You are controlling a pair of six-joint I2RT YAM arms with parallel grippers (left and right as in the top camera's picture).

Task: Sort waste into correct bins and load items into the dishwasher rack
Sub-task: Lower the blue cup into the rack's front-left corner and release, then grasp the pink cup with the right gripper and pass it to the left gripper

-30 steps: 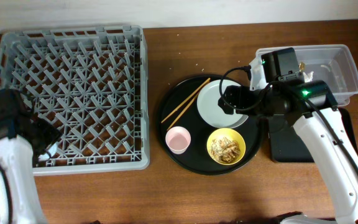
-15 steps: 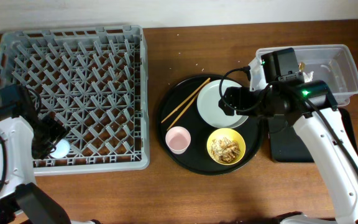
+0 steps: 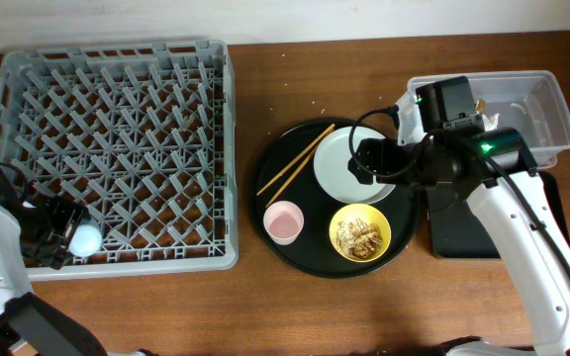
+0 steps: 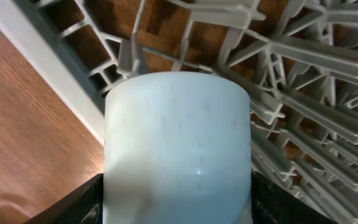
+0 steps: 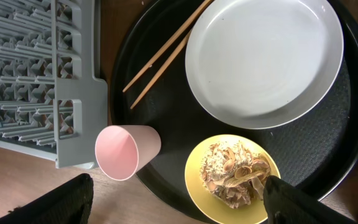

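Observation:
My left gripper is shut on the light-blue cup at the front left corner of the grey dishwasher rack. In the left wrist view the cup fills the space between the fingers, over the rack's pegs. My right gripper is open and empty above the pale plate. Its wrist view shows the plate, the chopsticks, the pink cup and the yellow bowl holding brown food scraps.
The plate, chopsticks, pink cup and yellow bowl sit on a round black tray. A clear tub stands at the back right, a black rectangular tray in front of it, partly under my right arm.
My left gripper has lowered over the rack's front left corner with the light-blue cup. The right arm has not moved.

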